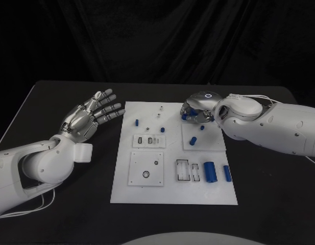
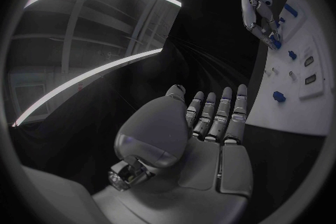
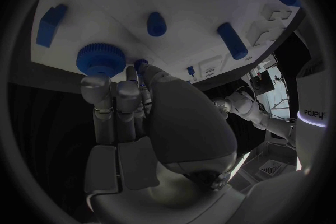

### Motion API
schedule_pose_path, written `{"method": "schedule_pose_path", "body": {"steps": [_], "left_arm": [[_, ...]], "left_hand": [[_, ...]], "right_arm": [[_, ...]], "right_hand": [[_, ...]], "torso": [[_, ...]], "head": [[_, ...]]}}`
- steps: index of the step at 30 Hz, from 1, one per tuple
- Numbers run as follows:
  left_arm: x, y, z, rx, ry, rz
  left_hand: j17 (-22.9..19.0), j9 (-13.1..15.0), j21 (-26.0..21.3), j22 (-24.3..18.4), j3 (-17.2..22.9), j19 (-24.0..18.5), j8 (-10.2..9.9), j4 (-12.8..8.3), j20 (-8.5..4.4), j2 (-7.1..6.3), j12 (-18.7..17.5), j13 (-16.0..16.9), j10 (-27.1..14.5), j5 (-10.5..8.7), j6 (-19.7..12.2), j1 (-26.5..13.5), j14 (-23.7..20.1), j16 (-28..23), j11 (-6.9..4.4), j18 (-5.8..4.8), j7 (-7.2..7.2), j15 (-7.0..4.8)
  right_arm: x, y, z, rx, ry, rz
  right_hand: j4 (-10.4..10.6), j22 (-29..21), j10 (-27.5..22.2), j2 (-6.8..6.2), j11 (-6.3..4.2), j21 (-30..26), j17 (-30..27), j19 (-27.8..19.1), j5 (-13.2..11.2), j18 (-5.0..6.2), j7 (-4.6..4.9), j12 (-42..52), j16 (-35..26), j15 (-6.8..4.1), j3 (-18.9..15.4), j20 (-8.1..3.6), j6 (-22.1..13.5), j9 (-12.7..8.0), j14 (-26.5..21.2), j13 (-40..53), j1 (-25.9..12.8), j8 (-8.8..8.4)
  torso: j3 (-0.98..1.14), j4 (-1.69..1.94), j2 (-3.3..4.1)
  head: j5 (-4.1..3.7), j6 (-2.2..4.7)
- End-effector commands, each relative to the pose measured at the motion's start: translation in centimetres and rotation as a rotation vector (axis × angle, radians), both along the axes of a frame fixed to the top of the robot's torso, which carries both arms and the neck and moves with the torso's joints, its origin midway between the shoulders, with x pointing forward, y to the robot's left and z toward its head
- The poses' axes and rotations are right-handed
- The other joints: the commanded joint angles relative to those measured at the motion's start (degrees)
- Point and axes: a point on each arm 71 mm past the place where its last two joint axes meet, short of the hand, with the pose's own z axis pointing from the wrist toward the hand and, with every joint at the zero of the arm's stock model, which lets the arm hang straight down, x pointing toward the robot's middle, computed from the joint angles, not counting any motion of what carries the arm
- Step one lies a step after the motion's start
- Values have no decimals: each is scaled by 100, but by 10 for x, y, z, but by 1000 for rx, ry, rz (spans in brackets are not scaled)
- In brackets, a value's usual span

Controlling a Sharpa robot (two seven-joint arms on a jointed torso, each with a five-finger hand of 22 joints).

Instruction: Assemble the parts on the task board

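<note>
I am working a small blue part (image 3: 140,63) at the far right corner of the board (image 1: 173,191), where my right hand (image 1: 198,113) is pinching it between thumb and fingertips, just beside a blue gear (image 3: 101,58) that is sitting on the white plate. In the right wrist view the part is showing only as a small blue tip above the fingertips, so I cannot tell whether it is still seated or just touching the surface. Judging by that, I am taking this as the picking step, and I am wanting to lift the part up straight, keeping the pinch firm enough that it can come off the board without tilting, and keeping the fingers off the gear so it is not getting nudged. Other blue pegs (image 1: 192,141) and two longer cylinders (image 1: 211,171) are lying nearer me on the board, apparently waiting their turn. My left hand (image 1: 91,115) is hovering off the board's left edge, fingers spread and holding nothing, well apart from the work.
</note>
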Motion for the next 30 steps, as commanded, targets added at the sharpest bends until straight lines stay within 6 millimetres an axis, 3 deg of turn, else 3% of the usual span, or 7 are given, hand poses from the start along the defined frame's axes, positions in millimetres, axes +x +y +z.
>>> {"method": "schedule_pose_path", "body": {"steps": [1, 6, 11, 17, 25, 30], "left_arm": [[0, 1, 5, -35, -47, 12], [0, 3, 5, -31, -44, 16], [-1, 2, 5, -30, -41, 14], [-2, 1, 5, -27, -38, 14], [-3, -3, 6, -31, -41, 9], [-2, -6, 6, -37, -48, 3]], "left_hand": [[-3, 8, 27, -9, 39, -31, 0, 4, -10, 1, 25, 7, -10, 48, 6, 74, 8, 24, 19, -39, 20, 34], [-3, 9, 29, -9, 66, -34, 2, 1, -11, -3, 32, 8, -8, 80, 13, 93, 3, 32, 26, -43, 27, 38], [-4, 9, 30, -10, 83, -37, 2, 0, -11, -7, 29, 7, -12, 101, 14, 105, -2, 37, 30, -45, 35, 40], [-4, 9, 30, -11, 92, -39, 2, -2, -10, -17, 27, 6, -16, 111, 16, 112, -5, 41, 38, -49, 39, 45], [-3, 11, 32, -11, 112, -44, 4, -4, -10, -34, 38, 7, -14, 139, 26, 127, -8, 51, 51, -56, 51, 55], [-1, 15, 42, -9, 159, -37, 14, -8, -12, -44, 72, 11, 7, 190, 59, 157, -4, 74, 42, -60, 56, 56]], "right_arm": [[-1, -1, -1, 11, -21, 4], [-2, -1, 6, 31, -47, 5], [-2, 5, 26, 51, -91, 25], [2, 22, 47, 63, -135, 66], [18, 49, 51, 29, -136, 84], [28, 58, 48, 26, -151, 73]], "right_hand": [[-29, 85, 126, -82, -27, 68, 22, 24, -28, -115, 41, -96, 26, -60, 38, -51, 205, 155, 26, 10, -50, 150], [-42, 346, 435, -109, -88, 209, 141, 158, -92, -161, -26, -252, 81, -74, 3, -75, 422, 401, 112, 11, -194, 315], [-38, 474, 540, -117, -99, 278, 226, 226, -146, -186, -47, -351, 123, -70, -17, -74, 457, 505, 159, 9, -253, 358], [-16, 808, 641, -119, -105, 482, 621, 405, -240, -248, -89, -488, 343, -87, -52, -84, 460, 630, 303, 7, -340, 387], [10, 1109, 631, -116, -90, 676, 974, 553, -241, -306, -122, -658, 554, -94, -65, -95, 376, 719, 411, 6, -405, 349], [12, 1123, 624, -124, -75, 682, 994, 548, -210, -310, -113, -717, 567, -61, -65, -78, 347, 748, 408, 7, -424, 332]], "torso": [[1, -6, -3], [4, -1, -2], [5, -6, -7], [-5, -15, -14], [-14, 17, 2], [-7, 14, -6]], "head": [[15, 25], [10, 62], [101, 72], [123, 58], [121, 47], [149, 44]]}}
